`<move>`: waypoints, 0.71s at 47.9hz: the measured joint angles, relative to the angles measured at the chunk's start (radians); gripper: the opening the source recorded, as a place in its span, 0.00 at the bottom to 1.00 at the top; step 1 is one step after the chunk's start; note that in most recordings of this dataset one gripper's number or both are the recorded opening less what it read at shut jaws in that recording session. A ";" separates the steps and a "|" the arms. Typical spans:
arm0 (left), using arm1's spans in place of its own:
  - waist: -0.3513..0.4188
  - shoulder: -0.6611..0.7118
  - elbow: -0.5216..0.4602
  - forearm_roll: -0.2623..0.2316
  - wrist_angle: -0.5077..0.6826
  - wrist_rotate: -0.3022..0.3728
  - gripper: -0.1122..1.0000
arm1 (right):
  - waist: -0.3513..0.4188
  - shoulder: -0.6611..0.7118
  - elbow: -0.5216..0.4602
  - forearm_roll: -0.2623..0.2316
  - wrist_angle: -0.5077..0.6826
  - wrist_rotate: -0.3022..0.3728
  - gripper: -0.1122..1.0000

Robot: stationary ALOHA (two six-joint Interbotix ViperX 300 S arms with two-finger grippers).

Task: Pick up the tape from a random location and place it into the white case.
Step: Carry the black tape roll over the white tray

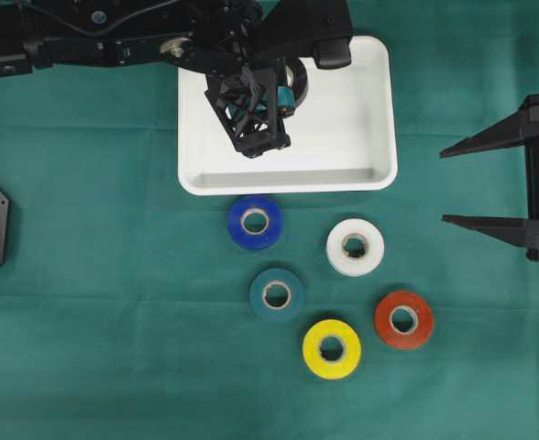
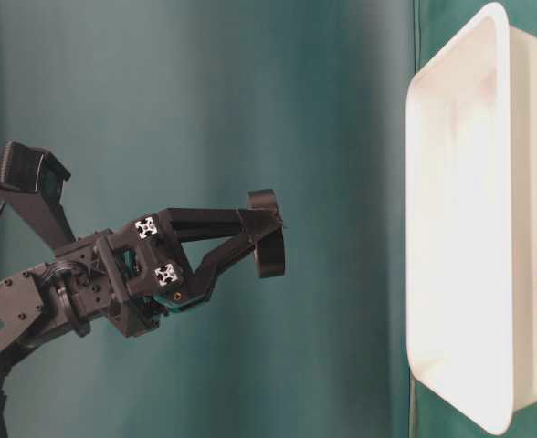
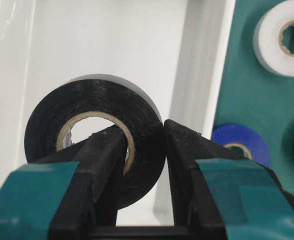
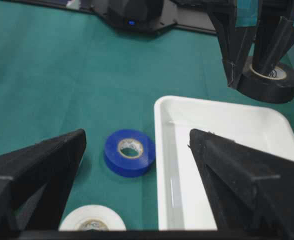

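Note:
A black tape roll (image 3: 87,107) hangs above the white case (image 1: 343,119), near its middle. My left gripper (image 3: 142,132) is shut on it, one finger through the roll's core and the other against its outer face. In the table-level view the tape (image 2: 267,246) sits clear of the case (image 2: 413,137), not touching it. The right wrist view shows the same roll (image 4: 269,80) held over the case. At the right edge of the table my right gripper (image 1: 444,186) stands wide open and holds nothing.
On the green cloth in front of the case lie a blue roll (image 1: 255,222), a white roll (image 1: 355,247), a teal roll (image 1: 276,294), a yellow roll (image 1: 332,348) and a red roll (image 1: 403,319). The blue roll lies close to the case's front rim.

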State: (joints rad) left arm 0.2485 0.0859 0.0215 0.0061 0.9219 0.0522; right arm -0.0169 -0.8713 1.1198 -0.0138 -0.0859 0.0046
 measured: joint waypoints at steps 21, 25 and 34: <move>0.017 0.032 0.103 0.002 -0.112 0.000 0.27 | 0.002 0.005 0.000 0.000 0.000 0.000 0.93; 0.018 0.055 0.130 0.000 -0.153 0.000 0.27 | 0.000 0.011 0.000 0.002 0.000 0.000 0.93; 0.017 0.106 0.161 0.000 -0.232 0.000 0.27 | 0.000 0.018 0.000 0.000 -0.002 0.000 0.93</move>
State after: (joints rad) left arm 0.2654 0.1917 0.1825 0.0061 0.6903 0.0522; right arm -0.0169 -0.8529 1.1198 -0.0138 -0.0874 0.0046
